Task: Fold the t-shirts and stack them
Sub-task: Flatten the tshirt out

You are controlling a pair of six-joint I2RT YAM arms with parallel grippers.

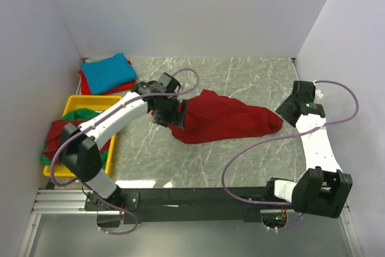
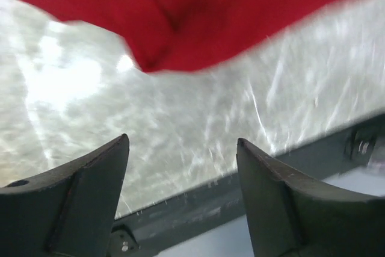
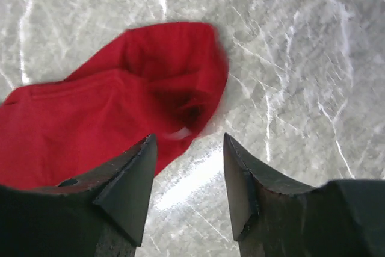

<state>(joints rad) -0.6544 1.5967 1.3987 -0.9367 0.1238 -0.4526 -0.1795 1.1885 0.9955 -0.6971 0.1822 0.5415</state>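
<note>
You'll see a yellow plastic tray (image 1: 99, 98) sitting along the left edge of the grey-veined marble table (image 1: 240, 76), nearer its front corner. White walls (image 1: 180, 10) close your table's left, far and right edges. A black beam (image 1: 198, 195) runs along the near edge.

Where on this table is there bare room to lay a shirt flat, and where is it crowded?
Free: the back strip of table behind the red shirt, right of the blue shirt; also the near strip between the red shirt and the base rail. Crowded: the left side, with the yellow tray.
</note>
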